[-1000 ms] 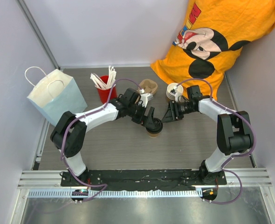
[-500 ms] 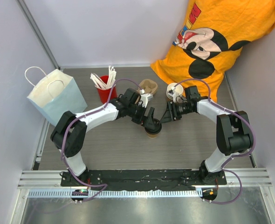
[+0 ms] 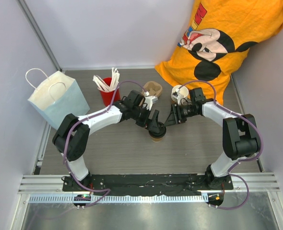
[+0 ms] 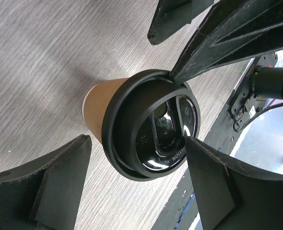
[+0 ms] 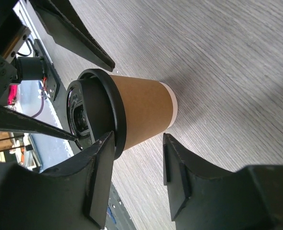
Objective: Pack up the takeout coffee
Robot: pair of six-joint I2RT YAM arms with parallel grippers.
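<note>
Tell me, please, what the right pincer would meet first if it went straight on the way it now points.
Most likely the takeout coffee: its brown wall, just under the black lid, stands straight ahead of the right pincer, with nothing nearer in view.

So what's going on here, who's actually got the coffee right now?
Nobody is gripping it. The takeout coffee cup stands upright on the table between the arms, with its black lid on top; I can't tell whether the lid is fully seated. The left end effector is open and straddles the lid, one fingertip touching it. The right end effector is open beside the cup. The paper bag stands far left, without the cup.
</note>
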